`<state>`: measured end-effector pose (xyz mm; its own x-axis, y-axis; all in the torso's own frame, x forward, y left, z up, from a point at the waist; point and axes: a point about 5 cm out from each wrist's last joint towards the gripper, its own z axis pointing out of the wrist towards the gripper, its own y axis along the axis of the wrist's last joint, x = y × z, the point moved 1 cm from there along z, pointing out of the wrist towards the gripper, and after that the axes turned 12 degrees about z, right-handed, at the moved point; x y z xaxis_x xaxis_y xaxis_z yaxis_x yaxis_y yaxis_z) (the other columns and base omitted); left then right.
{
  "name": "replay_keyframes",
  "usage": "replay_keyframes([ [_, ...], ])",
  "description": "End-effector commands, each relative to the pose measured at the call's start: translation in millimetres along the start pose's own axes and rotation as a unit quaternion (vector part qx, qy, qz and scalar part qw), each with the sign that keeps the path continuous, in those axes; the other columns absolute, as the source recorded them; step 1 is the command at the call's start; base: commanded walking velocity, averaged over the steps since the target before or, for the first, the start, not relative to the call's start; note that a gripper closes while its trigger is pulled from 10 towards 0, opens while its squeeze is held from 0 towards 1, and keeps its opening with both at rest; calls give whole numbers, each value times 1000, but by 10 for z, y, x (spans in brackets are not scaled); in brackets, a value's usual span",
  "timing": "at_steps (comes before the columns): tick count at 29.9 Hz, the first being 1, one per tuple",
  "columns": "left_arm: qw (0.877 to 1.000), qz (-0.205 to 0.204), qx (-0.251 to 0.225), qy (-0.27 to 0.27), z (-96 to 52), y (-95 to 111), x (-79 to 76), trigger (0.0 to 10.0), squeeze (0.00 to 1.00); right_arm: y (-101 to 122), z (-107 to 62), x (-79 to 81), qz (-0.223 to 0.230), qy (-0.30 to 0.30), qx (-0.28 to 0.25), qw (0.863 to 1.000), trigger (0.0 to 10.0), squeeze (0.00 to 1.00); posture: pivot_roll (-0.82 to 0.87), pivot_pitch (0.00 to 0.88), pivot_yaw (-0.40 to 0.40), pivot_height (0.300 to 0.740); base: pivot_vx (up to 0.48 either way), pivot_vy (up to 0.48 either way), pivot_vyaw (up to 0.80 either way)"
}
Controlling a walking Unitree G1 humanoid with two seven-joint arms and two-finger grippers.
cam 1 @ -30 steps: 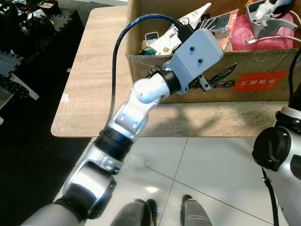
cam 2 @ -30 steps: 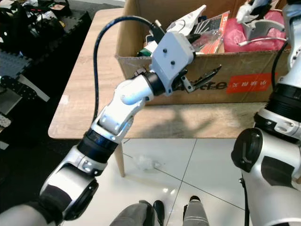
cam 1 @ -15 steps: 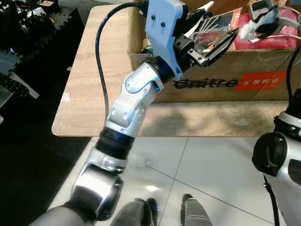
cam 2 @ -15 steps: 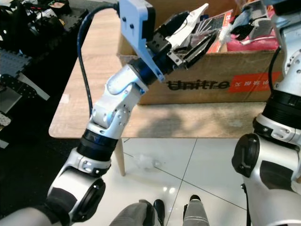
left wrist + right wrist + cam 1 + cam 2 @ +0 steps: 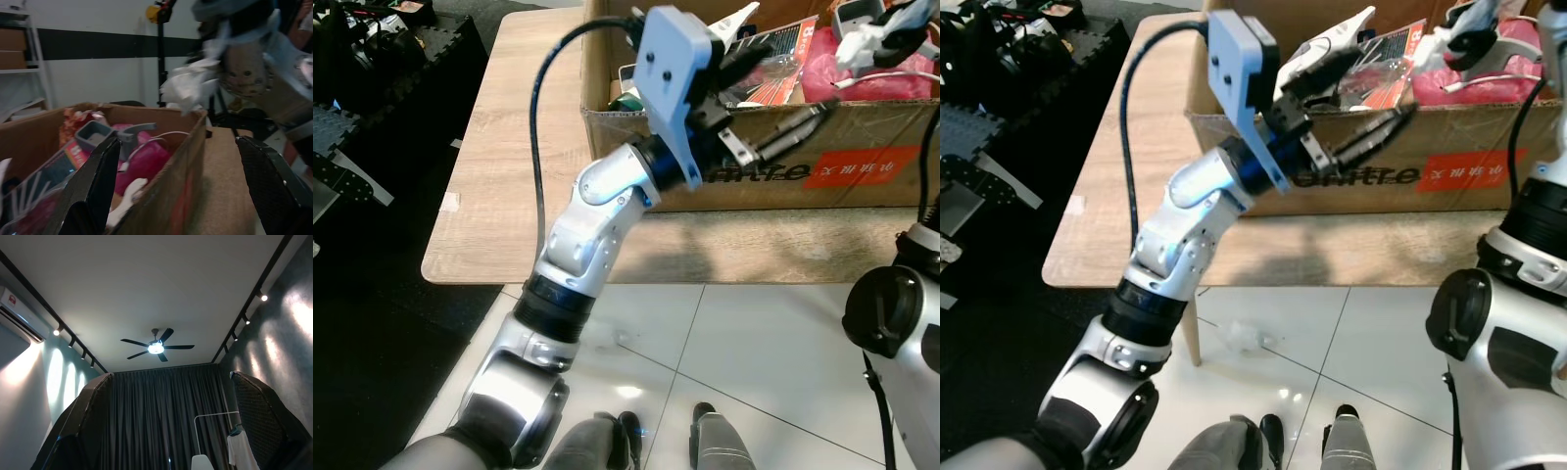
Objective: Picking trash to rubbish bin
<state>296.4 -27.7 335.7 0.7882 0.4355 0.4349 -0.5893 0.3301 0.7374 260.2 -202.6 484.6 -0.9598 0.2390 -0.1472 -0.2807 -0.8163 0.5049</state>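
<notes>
A cardboard box (image 5: 862, 166) full of trash stands on the wooden table (image 5: 499, 196); it holds a pink bag (image 5: 144, 161), a grey plastic piece (image 5: 98, 133) and printed packets (image 5: 773, 49). My left gripper (image 5: 783, 83) is raised at the box's front rim, open, nothing between its fingers. A crumpled white paper (image 5: 188, 85) hangs at the end of my right arm (image 5: 1528, 225), above the box's far right end (image 5: 867, 34). My right gripper (image 5: 170, 376) points up at the ceiling, fingers spread; whether the paper touches it I cannot tell.
Another crumpled white scrap (image 5: 1244, 338) lies on the white tiled floor under the table's edge. Black equipment (image 5: 372, 78) crowds the dark area to the left. My feet (image 5: 607, 441) stand on the tiles just before the table.
My left gripper rose from the box's front face up over the rim, then dropped back slightly, staying open. The white paper at my right arm shifted a little above the box.
</notes>
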Motion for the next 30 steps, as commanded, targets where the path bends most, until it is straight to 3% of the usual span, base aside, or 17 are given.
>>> replay_keyframes([
  [1,1000,-10,-9,-22,-11,13,-88,10000,0,50,77,105,-6,31,-3,999,10000,0,-140,255,157,740,0,0,0],
  [14,999,-22,-33,-25,60,71,-190,10000,0,-1,149,93,12,35,-12,999,10000,0,-134,250,157,740,0,0,0],
  [18,1000,-2,-28,-10,88,86,-182,10000,0,-69,162,72,19,30,-13,999,10000,0,-132,248,157,740,0,0,0],
  [20,999,31,-18,10,113,89,-150,10000,0,-115,172,66,27,28,-14,999,10000,0,-132,248,157,740,0,0,0],
  [30,996,79,-19,31,185,147,-138,10000,0,-235,175,61,39,25,-10,999,10000,0,-129,241,149,740,0,0,0],
])
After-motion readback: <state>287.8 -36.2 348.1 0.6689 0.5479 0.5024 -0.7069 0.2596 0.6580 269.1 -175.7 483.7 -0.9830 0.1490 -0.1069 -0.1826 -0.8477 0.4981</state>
